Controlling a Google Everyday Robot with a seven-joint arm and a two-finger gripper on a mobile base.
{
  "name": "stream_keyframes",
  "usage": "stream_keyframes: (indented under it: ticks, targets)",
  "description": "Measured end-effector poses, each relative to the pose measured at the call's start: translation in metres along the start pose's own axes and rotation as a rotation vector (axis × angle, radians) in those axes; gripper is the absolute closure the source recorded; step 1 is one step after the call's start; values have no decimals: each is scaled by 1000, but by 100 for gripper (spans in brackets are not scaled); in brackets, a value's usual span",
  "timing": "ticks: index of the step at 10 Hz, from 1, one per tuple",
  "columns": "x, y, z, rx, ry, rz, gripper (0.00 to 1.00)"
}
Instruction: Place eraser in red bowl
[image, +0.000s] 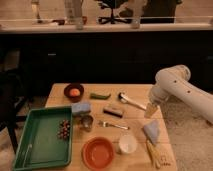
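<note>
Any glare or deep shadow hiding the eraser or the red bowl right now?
Camera view: warm, dim light, background dark; no glare on the table; eraser shows dark on the wood, red bowl evenly lit at the front; gripper hangs by the table's right edge.

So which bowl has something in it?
The small dark maroon bowl at the back left, holding an orange object; the wide red bowl looks empty. The gripper hangs at the right edge of the table.
</note>
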Motion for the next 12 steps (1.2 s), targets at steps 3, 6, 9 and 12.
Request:
stream_keyframes:
  ticks: [3, 6, 9, 12]
  targets:
    - [-2, -4, 5, 22, -25, 48, 20]
    - [-23, -7, 38, 34, -153, 253, 20]
    - [-34, -6, 42, 48, -221, 310, 20]
    - [-52, -1, 51, 48, -277, 300, 20]
